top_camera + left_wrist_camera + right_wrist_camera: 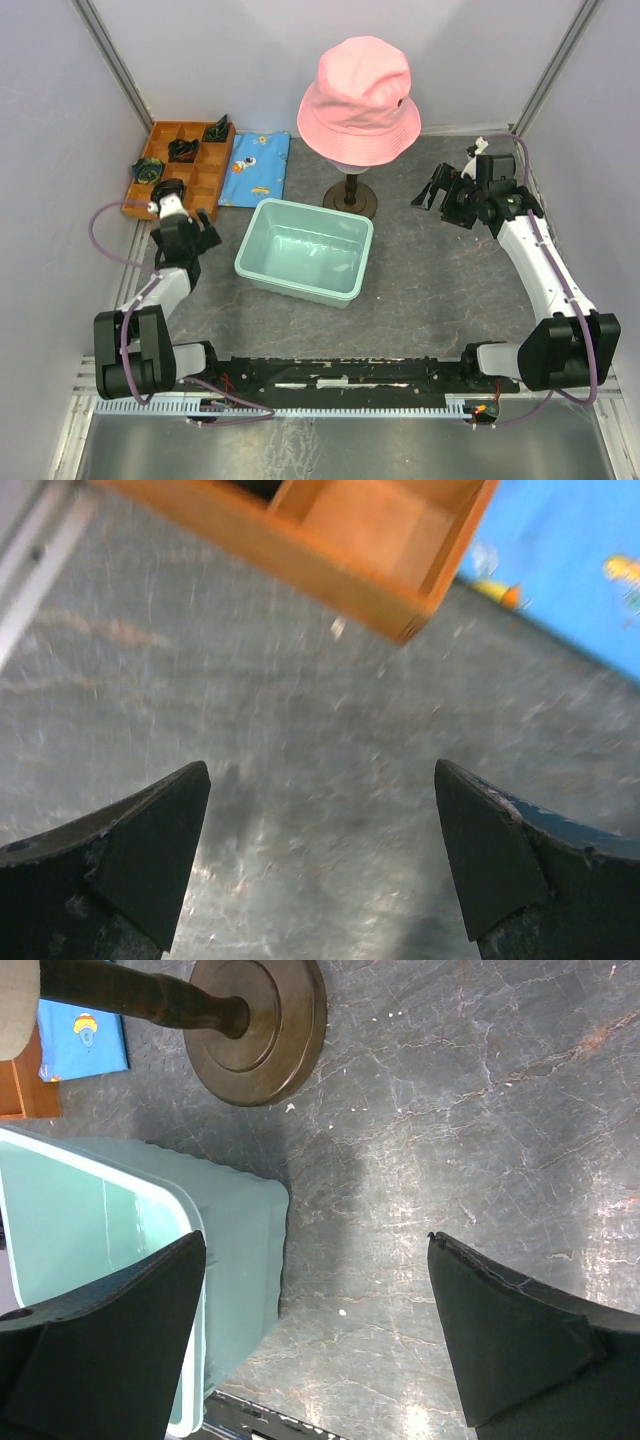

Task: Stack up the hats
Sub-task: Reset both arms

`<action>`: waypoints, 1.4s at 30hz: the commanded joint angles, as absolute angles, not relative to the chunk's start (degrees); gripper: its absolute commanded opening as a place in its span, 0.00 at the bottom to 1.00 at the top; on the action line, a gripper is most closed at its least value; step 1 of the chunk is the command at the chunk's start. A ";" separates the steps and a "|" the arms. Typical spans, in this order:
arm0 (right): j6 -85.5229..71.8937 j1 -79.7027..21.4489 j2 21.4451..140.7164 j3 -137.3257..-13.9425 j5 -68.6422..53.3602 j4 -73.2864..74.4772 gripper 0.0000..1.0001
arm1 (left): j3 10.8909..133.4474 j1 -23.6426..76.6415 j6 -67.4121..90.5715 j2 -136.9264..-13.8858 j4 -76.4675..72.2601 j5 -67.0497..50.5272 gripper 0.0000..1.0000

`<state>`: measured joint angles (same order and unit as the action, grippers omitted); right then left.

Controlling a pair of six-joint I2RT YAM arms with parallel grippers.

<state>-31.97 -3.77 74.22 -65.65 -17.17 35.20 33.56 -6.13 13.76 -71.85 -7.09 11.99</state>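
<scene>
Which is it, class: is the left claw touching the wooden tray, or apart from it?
Apart. The left wrist view shows bare table between the open left claw and the near corner of the tray.

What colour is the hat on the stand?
Pink hat, best seen in the top external view.

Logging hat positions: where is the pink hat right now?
Top view: the pink hat sits atop the dark stand at the far centre, behind the teal bin and right of the blue cloth.
</scene>
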 commanded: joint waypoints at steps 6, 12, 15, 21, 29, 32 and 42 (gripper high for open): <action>-30.40 -4.10 75.21 -66.51 -17.52 33.74 0.99 | 15.23 -11.05 12.53 -76.14 -52.81 -1.91 0.99; -29.91 -4.12 75.96 -66.22 -17.55 33.31 0.99 | 11.90 -11.05 7.42 -83.13 -68.56 -16.45 0.99; -29.67 -4.12 76.41 -65.89 -17.41 33.29 0.99 | 7.78 -11.09 7.50 -83.76 -77.36 -17.38 0.99; -29.14 -4.12 77.08 -65.40 -16.89 33.44 0.99 | 1.03 -10.41 6.01 -90.54 -97.02 -18.54 0.99; -27.06 -4.07 79.27 -65.83 -7.70 34.52 0.99 | 10.97 -6.41 1.11 -87.40 -73.49 -17.27 0.99; -23.76 -4.05 83.16 -68.97 0.04 35.87 0.99 | 10.41 -5.96 2.04 -87.70 -74.98 -15.00 0.99; -1.21 -4.04 91.97 -62.68 -1.04 21.19 0.99 | 10.66 -5.81 2.00 -87.47 -73.85 -14.05 0.99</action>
<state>-12.25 -3.90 89.14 -66.02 -0.43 30.39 10.17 -5.98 4.89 -88.44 -72.27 -15.09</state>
